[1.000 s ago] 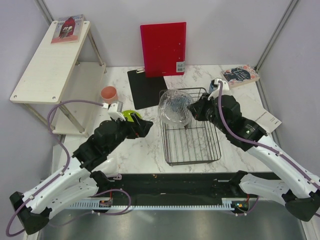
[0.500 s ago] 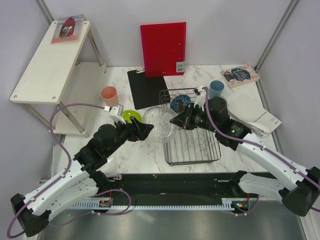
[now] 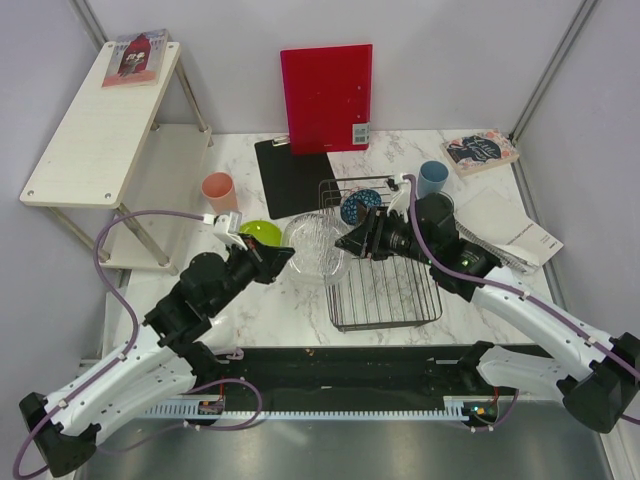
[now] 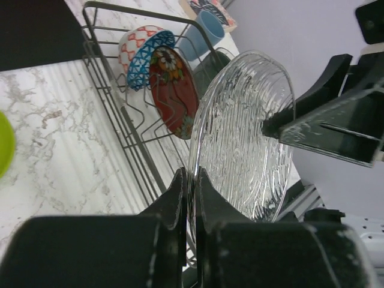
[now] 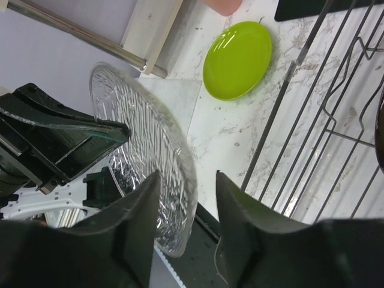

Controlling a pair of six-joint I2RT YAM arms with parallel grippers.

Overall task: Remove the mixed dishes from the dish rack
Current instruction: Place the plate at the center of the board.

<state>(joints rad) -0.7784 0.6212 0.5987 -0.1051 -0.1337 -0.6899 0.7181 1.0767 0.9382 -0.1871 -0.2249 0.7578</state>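
At nine o'clock from the rack (image 3: pixel 385 292), the left claw (image 3: pixel 285 254) grasped the plate (image 3: pixel 315 250), and the right claw (image 3: pixel 344 243) stood released around its rim.

Enclosure bounded by plain pale lilac-grey walls (image 3: pixel 240 60) on three sides, with bare metal struts (image 3: pixel 555 65) running diagonally up the far corners. Work surface is a white marble-patterned tabletop (image 3: pixel 300 300), evenly lit, with soft shadows only. At the left stands a white board shelf (image 3: pixel 95 120) on thin metal legs (image 3: pixel 140 235), tilted in the top view and carrying a book (image 3: pixel 135 55) at its far end. A red board (image 3: pixel 326 95) leans upright against the back wall, with a flat black mat (image 3: pixel 290 175) before it. A second book (image 3: pixel 480 150) and loose papers (image 3: pixel 515 230) lie at the far right. A grey floor strip (image 3: pixel 350 455) is visible at the near edge.
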